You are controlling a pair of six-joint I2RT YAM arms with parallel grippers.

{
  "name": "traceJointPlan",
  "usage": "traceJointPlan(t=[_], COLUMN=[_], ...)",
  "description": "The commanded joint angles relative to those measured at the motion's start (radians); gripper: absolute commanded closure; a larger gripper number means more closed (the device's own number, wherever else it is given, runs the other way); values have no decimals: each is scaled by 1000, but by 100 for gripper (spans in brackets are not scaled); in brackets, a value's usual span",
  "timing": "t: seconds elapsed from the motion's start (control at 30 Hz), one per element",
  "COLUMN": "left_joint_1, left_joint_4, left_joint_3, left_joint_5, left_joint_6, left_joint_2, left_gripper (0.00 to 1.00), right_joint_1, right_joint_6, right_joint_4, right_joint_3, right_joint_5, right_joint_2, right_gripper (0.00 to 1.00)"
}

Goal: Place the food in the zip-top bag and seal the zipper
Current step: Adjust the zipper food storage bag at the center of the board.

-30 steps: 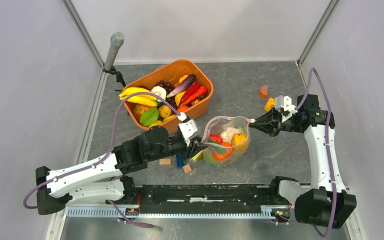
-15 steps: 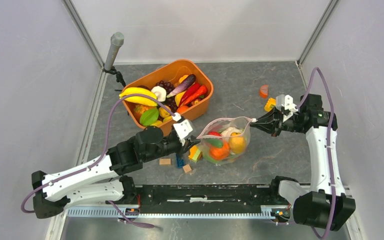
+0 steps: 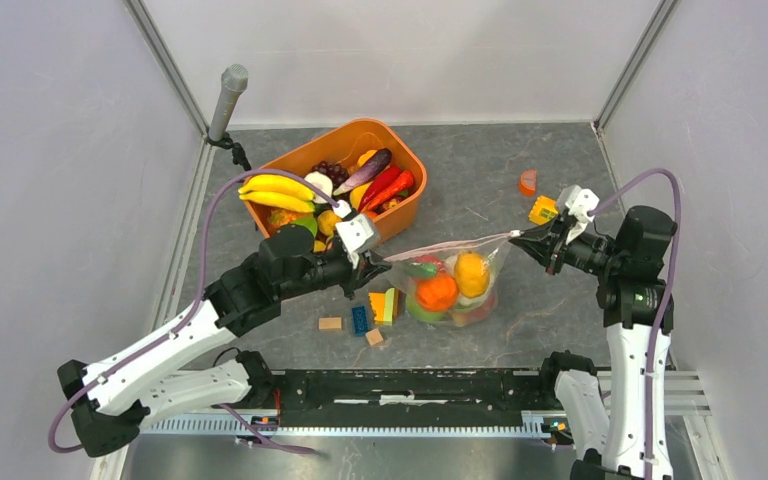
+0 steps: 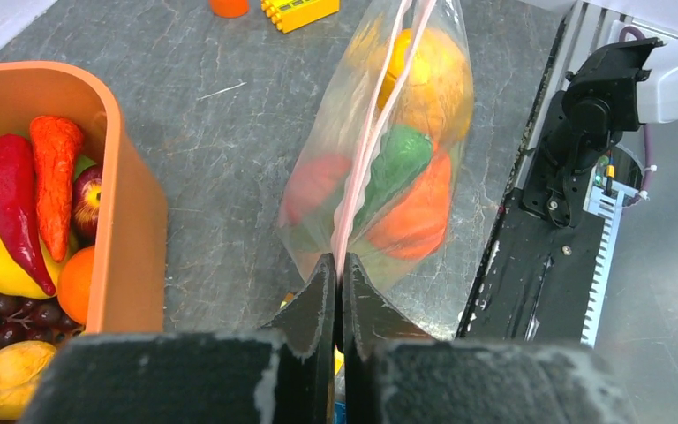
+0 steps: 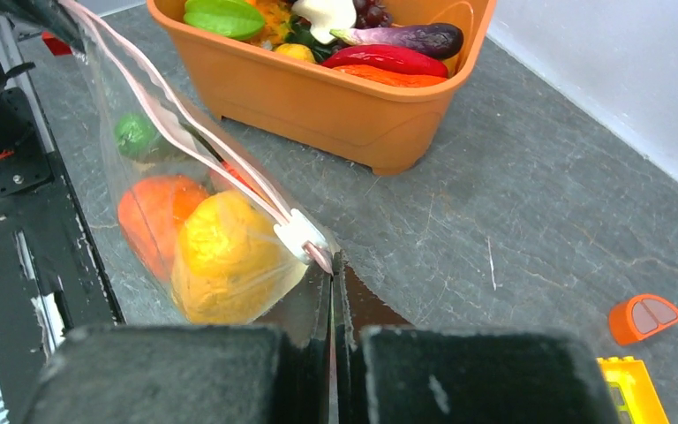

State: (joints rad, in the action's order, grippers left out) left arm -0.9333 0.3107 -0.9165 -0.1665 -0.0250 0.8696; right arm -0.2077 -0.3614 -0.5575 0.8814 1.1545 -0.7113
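The zip-top bag now hangs as a flat pouch near the middle of the table, just right of the building blocks. A second ago its mouth gaped in a round loop. Since then the zipper has been drawn out into one taut pink line between the two arms. The food inside, an orange fruit, a yellow one and green and red pieces, has slumped together below that line. Whether the bag's bottom rests on the table I cannot tell.

The change comes from the left gripper. It stood part open beside the bag a second ago and is now clenched on the left end of the zipper, as its wrist view shows. The right gripper has stayed pinched on the opposite corner and has drawn back a little, stretching the mouth.

The white slider sits right by the right fingertips, and the two pink tracks appear slightly parted along their length. I judge the bag loaded and tensioned, but not sealed. More toy produce remains in the orange tub behind the left arm.
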Motion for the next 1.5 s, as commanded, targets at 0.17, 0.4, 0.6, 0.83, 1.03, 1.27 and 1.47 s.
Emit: traceJointPlan(t=[0.17,0.4,0.6,0.83,1.03,1.27,1.47], left_joint_1=[15,18,19,-5,-66,-113,-116], left_joint_4=[-31,-41,-46,-68,-62,-69,-69], left_joint_3=[-60,-127,-248,-476,-643,-812,-841], left_joint_5=[25,85,27,-199,-281,-345,-344], left_joint_6=[-26,-11,-17,-30,-87,-128,-164], left_joint_2=[51,84,132,329,523,701,764], left_gripper=[77,17,1,1,1,8,22], right_joint_1=[-13,-13,-13,-13,-13,-12,-12], right_joint_6=[255,282,308,328,301,271,250], right_joint_4=[227,195,231,267,246,227,213], right_joint_3=[31,21,10,-8,-10,-13,-9], right_joint_5=[-47,-99,-75,-32,6,32,33], right_joint_2=[62,64,76,96,99,111,114], right_gripper=[100,100,100,100,100,100,100])
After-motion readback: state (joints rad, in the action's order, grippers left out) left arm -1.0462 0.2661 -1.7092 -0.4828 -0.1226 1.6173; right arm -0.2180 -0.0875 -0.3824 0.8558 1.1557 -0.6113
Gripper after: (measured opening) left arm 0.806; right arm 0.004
